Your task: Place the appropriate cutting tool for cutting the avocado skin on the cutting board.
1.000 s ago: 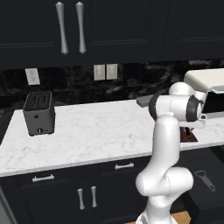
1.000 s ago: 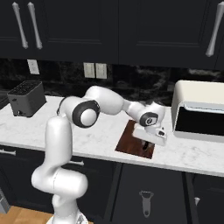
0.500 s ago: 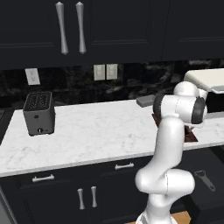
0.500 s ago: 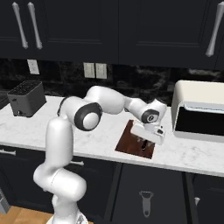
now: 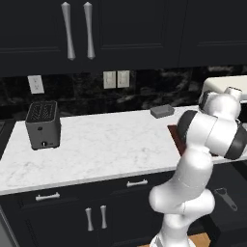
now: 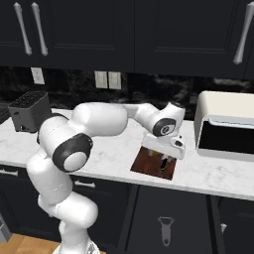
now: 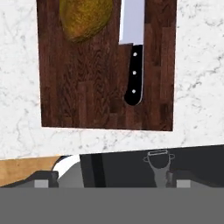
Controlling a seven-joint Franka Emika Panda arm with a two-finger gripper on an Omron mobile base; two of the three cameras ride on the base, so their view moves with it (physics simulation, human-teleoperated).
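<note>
While the gripper (image 6: 165,158) hovered just above the cutting board (image 7: 87,92), its fingers stood apart and held nothing. On that board the knife (image 7: 132,52) lay flat at the right side, black handle toward the near edge, beside the avocado (image 7: 83,17) at the far left. Any risk was slight: a low or sideways retreat could clip the handle and slide the knife off onto the marble counter (image 5: 111,144).

Glossy white arm (image 6: 99,121), dark round joints
</note>
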